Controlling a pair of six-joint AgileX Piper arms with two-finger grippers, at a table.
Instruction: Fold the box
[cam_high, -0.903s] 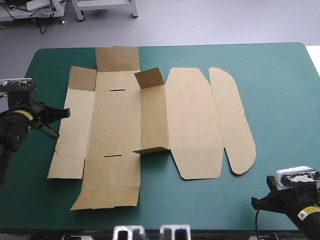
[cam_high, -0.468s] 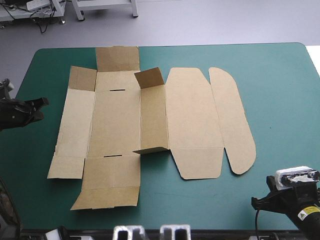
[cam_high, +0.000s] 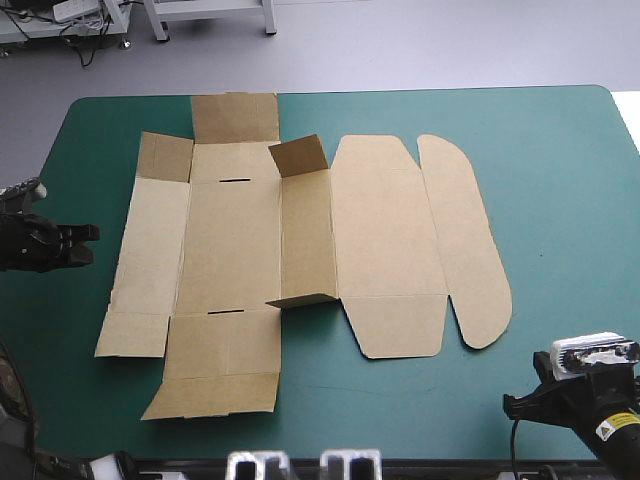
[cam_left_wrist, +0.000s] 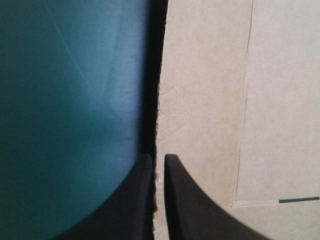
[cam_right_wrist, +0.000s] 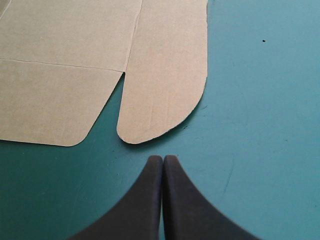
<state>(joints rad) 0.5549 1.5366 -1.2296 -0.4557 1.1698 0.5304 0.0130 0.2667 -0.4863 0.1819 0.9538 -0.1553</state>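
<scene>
The brown box (cam_high: 230, 240) lies spread out as a cut sheet on the teal-green cover. One narrow wall (cam_high: 305, 240) near its middle is tilted up, with its far end flap (cam_high: 297, 155) raised. My left gripper (cam_high: 92, 245) is slightly open and sits low, a short way off the sheet's left edge. In the left wrist view its tips (cam_left_wrist: 159, 157) point along that edge of the box (cam_left_wrist: 210, 100), which casts a dark shadow. My right gripper (cam_high: 510, 405) is shut near the table's front right corner. In the right wrist view it (cam_right_wrist: 163, 157) stops short of the box's rounded flap (cam_right_wrist: 165, 80).
The teal-green cover (cam_high: 560, 200) runs wide between the rounded flap and the table's right edge. The table's left edge (cam_high: 40, 170) is close behind my left gripper. A narrower strip of cover lies in front of the box.
Earlier my left gripper stood shut beside the box's left edge. It has opened slightly and sunk lower. The right arm and the box have not moved.
</scene>
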